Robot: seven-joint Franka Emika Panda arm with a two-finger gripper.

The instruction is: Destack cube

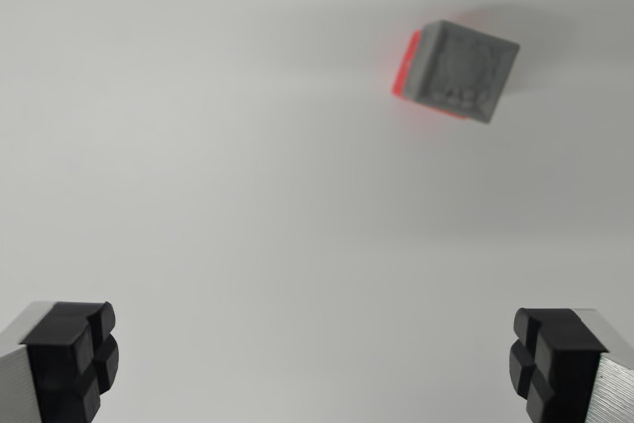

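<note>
— Grey cube (464, 71) atop a red cube (405, 64); where exactly?

— Toward the far right of the white desk (248, 175), slightly blurred.

— The gripper (317, 364)?

— Jaws spread wide, black pads (74, 359) empty, well apart from the stack.

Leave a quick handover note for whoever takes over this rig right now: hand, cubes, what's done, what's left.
Hand: open, empty, fingers spread wide at the bottom corners of the wrist view.
Cubes: grey cube sits on top of a red cube, upper right of the wrist view, on the plain white table. Only a red edge shows beneath.
Done: nothing yet, stack intact.
Left: move over the stack, grasp the grey cube, lift it off, set it down beside.
</note>
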